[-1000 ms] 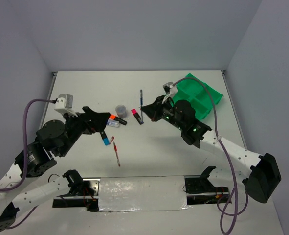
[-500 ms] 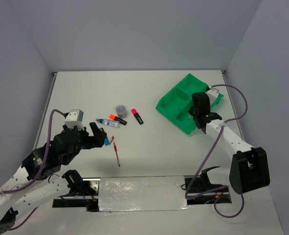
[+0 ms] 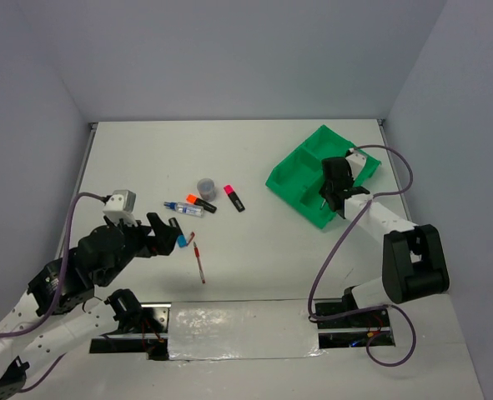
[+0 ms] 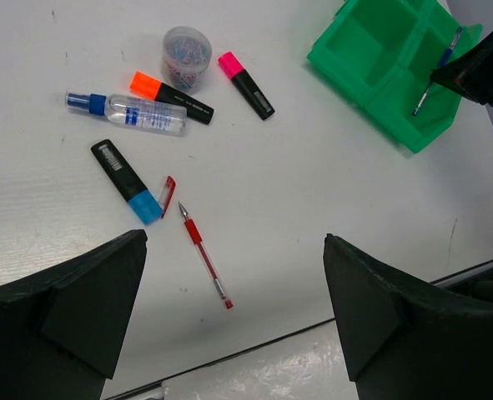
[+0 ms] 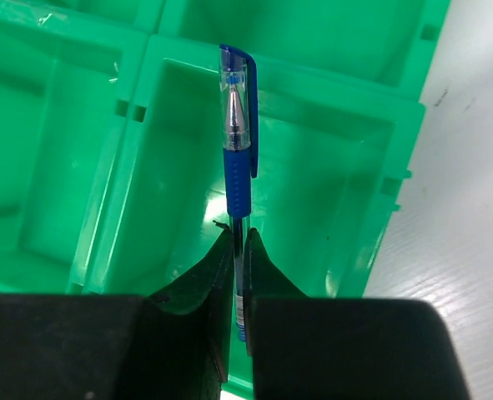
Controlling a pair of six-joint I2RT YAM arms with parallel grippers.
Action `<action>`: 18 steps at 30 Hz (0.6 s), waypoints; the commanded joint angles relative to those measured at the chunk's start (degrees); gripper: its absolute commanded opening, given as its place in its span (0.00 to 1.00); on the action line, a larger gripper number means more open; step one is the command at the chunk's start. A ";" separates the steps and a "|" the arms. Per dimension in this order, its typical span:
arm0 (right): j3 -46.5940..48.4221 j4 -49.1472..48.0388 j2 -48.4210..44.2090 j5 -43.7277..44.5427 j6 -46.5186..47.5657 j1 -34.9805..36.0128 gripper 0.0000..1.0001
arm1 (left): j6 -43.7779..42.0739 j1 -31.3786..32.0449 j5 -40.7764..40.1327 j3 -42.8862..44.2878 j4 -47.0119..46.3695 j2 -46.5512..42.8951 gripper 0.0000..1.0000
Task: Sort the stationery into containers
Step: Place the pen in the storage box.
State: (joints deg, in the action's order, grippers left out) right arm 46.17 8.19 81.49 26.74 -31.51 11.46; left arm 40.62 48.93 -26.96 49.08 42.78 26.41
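Note:
My right gripper (image 5: 238,237) is shut on a thin blue pen (image 5: 237,158) and holds it over the near right compartment of the green tray (image 5: 413,175). In the top view this gripper (image 3: 333,185) is above the tray (image 3: 292,171). My left gripper (image 3: 164,234) is open and empty, above the table's near left. Below its wide-apart jaws (image 4: 233,250) lie a red pen (image 4: 203,254), a blue-ended highlighter (image 4: 125,179), an orange one (image 4: 173,97), a pink one (image 4: 246,83), a clear-blue tube (image 4: 133,112) and a grey round piece (image 4: 186,52).
A small red cap (image 4: 168,194) lies beside the blue-ended highlighter. A shiny foil strip (image 3: 238,329) runs along the near edge between the arm bases. Walls close the table at the back and both sides.
My right gripper has carried the blue pen from the middle of the table to over the tray. My left arm has drawn back toward the near edge, its gripper open.

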 commanded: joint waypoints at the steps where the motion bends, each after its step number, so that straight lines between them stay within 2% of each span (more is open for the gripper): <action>1: 1.03 -3.35 0.07 -0.90 -0.13 -0.30 0.09 | -0.46 0.29 -0.90 0.14 -1.48 0.57 0.99; 6: 1.37 -2.56 1.30 -1.17 -0.31 -0.30 0.14 | 0.77 0.20 -2.04 0.31 -0.51 2.67 0.99; 10: 1.99 -1.69 0.60 -1.26 -0.22 -0.21 0.39 | 2.27 0.29 -3.62 0.93 1.24 4.96 0.99; 12: 3.04 -0.45 0.51 -1.51 0.04 -0.21 0.45 | 3.23 0.29 -5.03 1.37 2.04 6.28 0.99; 13: 3.22 -0.19 0.33 -1.60 0.30 -0.21 0.52 | 3.58 0.29 -5.38 1.46 2.65 6.63 0.99; 18: 3.75 1.65 -5.28 -2.75 0.75 -0.04 0.56 | 6.22 0.20 -8.36 2.25 4.76 8.65 0.99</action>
State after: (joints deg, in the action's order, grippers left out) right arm 46.94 9.04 80.82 24.12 -31.38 11.46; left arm 44.25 48.95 -31.92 49.10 46.22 34.41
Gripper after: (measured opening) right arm 0.554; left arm 0.993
